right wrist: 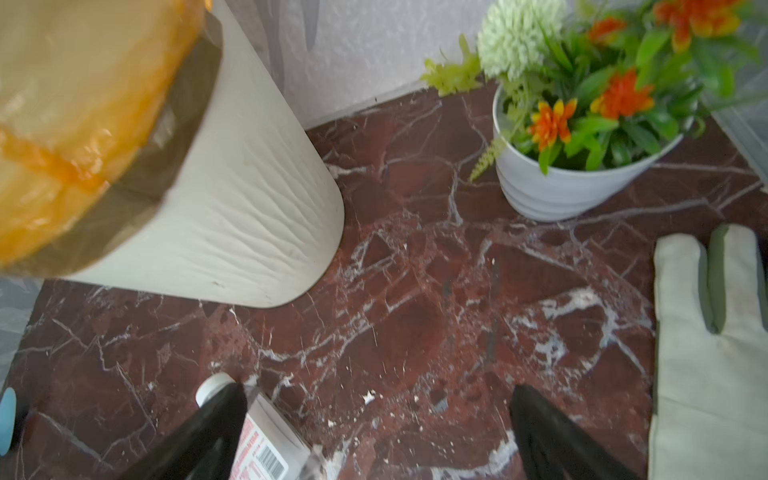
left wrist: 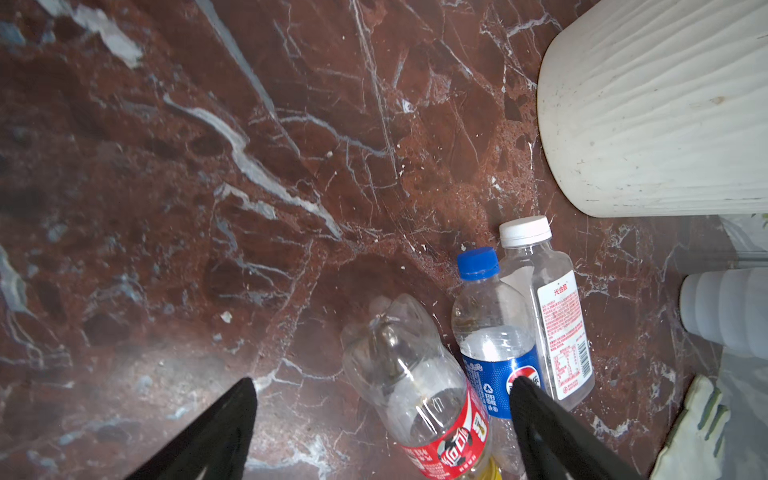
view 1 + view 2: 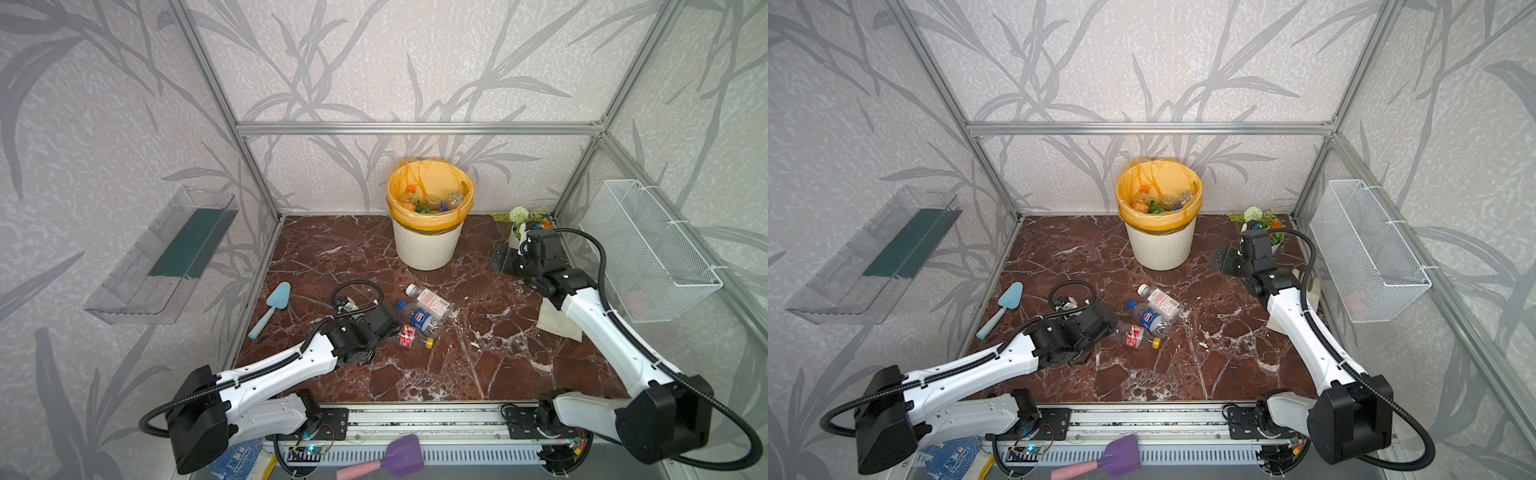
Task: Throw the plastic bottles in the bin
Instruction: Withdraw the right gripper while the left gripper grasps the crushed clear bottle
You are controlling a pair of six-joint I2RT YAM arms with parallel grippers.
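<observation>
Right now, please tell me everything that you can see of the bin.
The bin is round, cream-white, with a ribbed wall that narrows toward the base and looks like slightly smudged plastic. A translucent orange-yellow bag lines it and folds over the rim. It stands upright on the red marbled floor, close to the back wall. Inside lie several bottles, one with an orange cap. Only the floor is seen touching it.

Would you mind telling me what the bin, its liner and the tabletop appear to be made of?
The bin: probably matt cream plastic, judging by its moulded ribs. Its liner: thin translucent orange-yellow plastic film, wrinkled over the rim. The tabletop: glossy red-brown marble with white veins, or perhaps a printed imitation.
</observation>
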